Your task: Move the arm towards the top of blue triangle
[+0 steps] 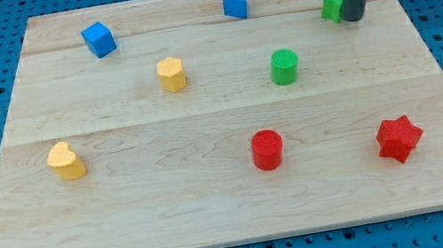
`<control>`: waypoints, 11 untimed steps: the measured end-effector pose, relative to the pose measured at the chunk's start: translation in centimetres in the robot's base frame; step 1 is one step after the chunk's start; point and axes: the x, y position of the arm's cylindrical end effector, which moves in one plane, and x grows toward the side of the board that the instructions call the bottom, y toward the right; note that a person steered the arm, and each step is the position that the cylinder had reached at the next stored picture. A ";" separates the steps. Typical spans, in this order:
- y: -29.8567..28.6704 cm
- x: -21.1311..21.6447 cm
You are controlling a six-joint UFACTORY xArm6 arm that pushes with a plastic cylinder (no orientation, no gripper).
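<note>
Currently my tip [353,18] is resting against the green block [331,5] at the table's [220,223] upper right | no pincer fitted, nothing held | blue triangle [235,3] is sitting leftward near the top edge, its upper side reachable.

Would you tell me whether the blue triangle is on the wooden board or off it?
On. The blue triangle sits on the wooden board near its top edge. My tip is far to its right, beside the green block.

One camera looks down at a slant over the whole wooden board [217,206]
</note>
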 end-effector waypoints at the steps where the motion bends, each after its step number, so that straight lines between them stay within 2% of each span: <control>1: 0.1 -1.6; 2: 0.2 -0.7; 3: -2.9 3.1; 4: -8.6 3.6; 6: -10.7 3.2; 7: -12.6 0.2; 8: -17.5 -2.1; 9: -20.6 -2.8; 11: -20.0 -6.6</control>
